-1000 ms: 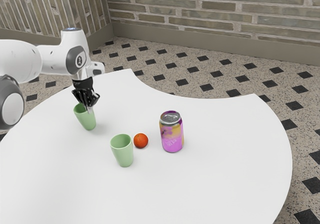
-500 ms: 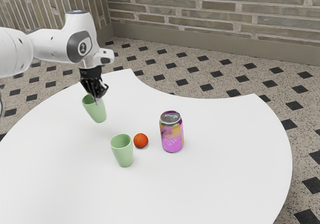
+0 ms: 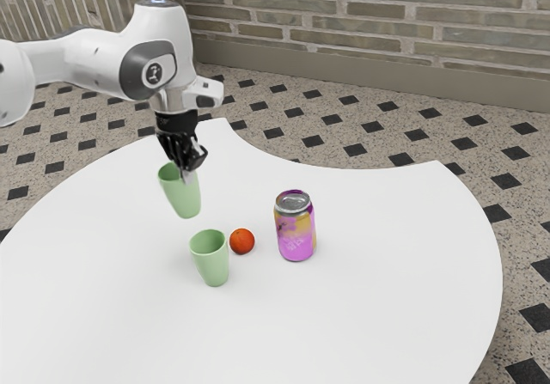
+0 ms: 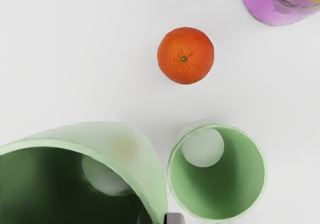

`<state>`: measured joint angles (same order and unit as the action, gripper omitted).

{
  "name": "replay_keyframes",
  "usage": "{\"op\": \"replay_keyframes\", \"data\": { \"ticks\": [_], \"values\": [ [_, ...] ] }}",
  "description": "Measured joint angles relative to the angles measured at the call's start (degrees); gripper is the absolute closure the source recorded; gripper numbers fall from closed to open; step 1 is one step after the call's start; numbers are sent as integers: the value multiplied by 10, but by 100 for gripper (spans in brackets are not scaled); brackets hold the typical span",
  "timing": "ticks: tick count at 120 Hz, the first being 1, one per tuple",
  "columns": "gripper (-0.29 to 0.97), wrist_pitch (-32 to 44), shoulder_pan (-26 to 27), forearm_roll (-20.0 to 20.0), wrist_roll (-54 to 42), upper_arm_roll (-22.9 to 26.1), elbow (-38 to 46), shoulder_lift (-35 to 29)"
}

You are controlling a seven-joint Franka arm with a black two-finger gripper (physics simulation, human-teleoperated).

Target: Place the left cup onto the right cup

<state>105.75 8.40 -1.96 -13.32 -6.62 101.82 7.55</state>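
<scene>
Lifted off the counter (image 3: 387,315) since a second ago, the carried cup (image 3: 180,192) now hangs in the air, swung toward the exterior view's right and closer to the standing cup (image 3: 210,258). The jaws are clenched on its rim wall, and it hangs slightly tilted.

From the wrist, the carried cup (image 4: 75,174) sits beside the standing cup (image 4: 217,171), not yet over it. If it comes down off-centre or tilted, its base could catch the other rim and topple that cup. The orange (image 4: 185,55) lies just beside the standing cup and could roll if bumped. A pinch on one thin wall may also let the cup swing or slip.

Exactly where the jaws touch the rim is hard to make out. The carried cup and the can (image 4: 280,3) are cut off at the wrist view's edges.
</scene>
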Motion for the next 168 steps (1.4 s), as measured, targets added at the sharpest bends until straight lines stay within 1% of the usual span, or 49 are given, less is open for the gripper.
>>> {"op": "replay_keyframes", "data": {
  "ticks": [22,49,105,168],
  "values": [
    [79,-23,1,-13,28,34,-2,0],
    [79,-41,1,-24,63,52,0,1],
    [79,-63,14,-34,120,69,0,3],
    [79,-68,22,-43,157,69,-6,24]
  ]
}}
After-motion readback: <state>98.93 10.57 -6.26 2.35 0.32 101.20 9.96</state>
